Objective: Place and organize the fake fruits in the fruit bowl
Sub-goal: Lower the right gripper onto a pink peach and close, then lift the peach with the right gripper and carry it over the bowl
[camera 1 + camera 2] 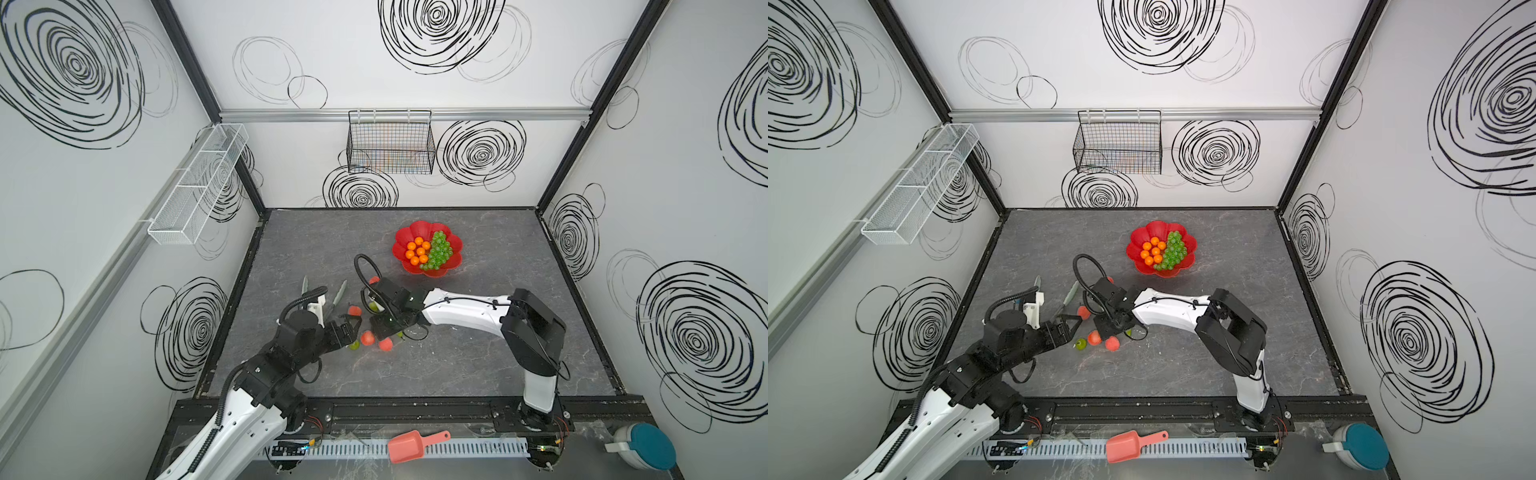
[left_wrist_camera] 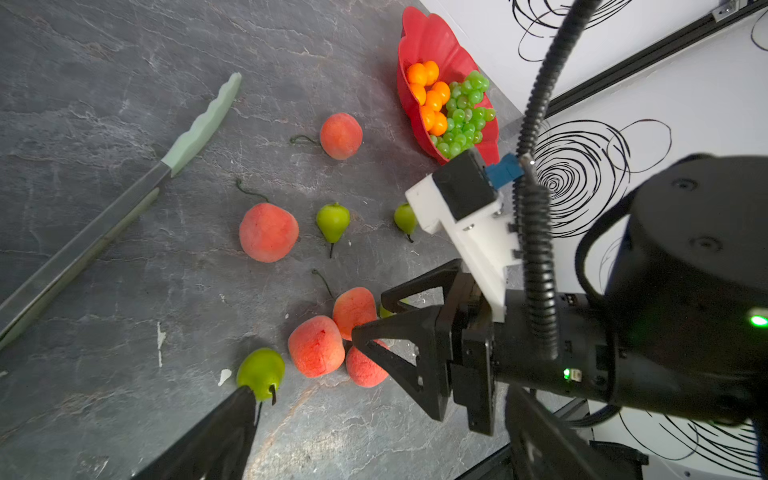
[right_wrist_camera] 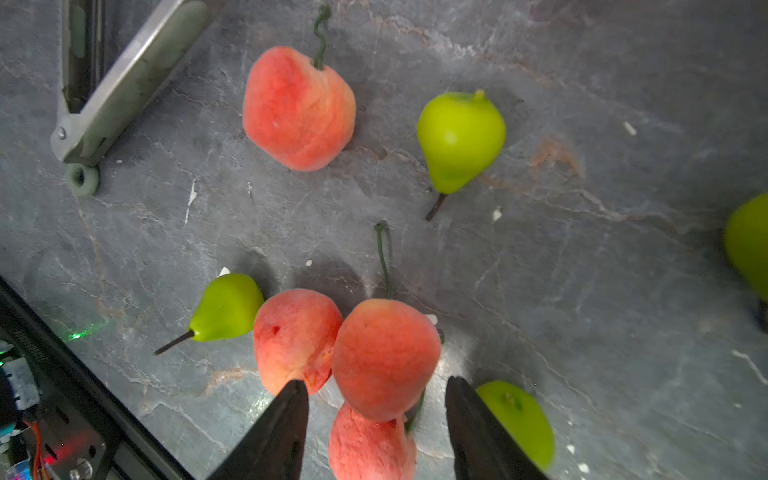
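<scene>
The red fruit bowl [image 1: 417, 229] stands at the back of the table, holding orange balls [image 1: 417, 251] and green grapes [image 1: 439, 250]. Several peaches and pears lie loose on the table in front of it. My right gripper [image 3: 377, 390] is open and low over a cluster of three peaches, its fingers on either side of the nearest peach [image 3: 384, 353] with a gap at each side. A pear [image 3: 519, 419] lies just outside one finger. My left gripper [image 1: 351, 331] is open and empty, one fingertip beside a pear [image 2: 261, 371].
Green-tipped metal tongs [image 1: 338, 294] lie on the table left of the fruit. A black wire basket [image 1: 390, 143] hangs on the back wall, a white mesh basket [image 1: 199, 183] on the left wall. A salmon-pink scoop [image 1: 411, 446] rests on the front rail.
</scene>
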Tool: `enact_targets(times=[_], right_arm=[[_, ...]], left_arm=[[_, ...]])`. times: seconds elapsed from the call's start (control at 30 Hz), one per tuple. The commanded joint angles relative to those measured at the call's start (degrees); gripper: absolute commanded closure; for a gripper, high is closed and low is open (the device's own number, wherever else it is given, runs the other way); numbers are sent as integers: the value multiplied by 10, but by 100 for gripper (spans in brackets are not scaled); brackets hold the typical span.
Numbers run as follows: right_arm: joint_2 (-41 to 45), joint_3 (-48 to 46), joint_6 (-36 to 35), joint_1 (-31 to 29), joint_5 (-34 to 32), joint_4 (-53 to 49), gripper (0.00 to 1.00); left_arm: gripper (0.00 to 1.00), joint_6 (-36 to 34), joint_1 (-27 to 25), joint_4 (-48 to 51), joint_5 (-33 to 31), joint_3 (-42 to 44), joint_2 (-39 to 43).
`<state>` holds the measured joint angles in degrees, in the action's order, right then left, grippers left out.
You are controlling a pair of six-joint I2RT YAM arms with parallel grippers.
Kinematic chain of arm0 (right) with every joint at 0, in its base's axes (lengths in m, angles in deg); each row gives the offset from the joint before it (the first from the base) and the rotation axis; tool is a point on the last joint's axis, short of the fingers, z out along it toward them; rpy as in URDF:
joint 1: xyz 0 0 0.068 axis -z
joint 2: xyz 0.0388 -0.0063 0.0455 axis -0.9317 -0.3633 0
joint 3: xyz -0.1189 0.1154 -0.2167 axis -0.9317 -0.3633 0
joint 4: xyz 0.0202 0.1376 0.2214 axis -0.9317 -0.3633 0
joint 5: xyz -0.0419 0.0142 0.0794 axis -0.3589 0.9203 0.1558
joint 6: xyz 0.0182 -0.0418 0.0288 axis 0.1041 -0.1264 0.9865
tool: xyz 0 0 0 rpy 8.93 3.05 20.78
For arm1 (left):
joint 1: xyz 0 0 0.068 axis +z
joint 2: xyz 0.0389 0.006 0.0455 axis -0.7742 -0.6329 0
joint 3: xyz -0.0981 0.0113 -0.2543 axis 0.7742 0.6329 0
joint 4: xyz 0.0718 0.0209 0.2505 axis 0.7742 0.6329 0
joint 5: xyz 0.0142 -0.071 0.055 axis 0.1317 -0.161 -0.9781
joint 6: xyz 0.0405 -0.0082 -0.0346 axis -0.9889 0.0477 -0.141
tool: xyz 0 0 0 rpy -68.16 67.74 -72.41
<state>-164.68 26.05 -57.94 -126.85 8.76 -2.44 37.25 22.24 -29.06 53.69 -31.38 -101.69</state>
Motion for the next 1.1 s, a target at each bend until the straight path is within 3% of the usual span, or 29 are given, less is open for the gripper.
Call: enact_targets(times=[0.0,0.3,0.63,1.07], right_arm=[[-13,4,7,-3,-3,12,42],[-32,3,16,-1,-5,24,44],[-20,1,19,2,-13,28,54],[80,-6,21,57,32,20,56]], left_arm=[[4,5,2,-7,-7,3,4],[4,4,1,-8,-4,3,5],[4,1,2,-13,-5,0,0],[4,-48,-1,-66,0,-44,-60]])
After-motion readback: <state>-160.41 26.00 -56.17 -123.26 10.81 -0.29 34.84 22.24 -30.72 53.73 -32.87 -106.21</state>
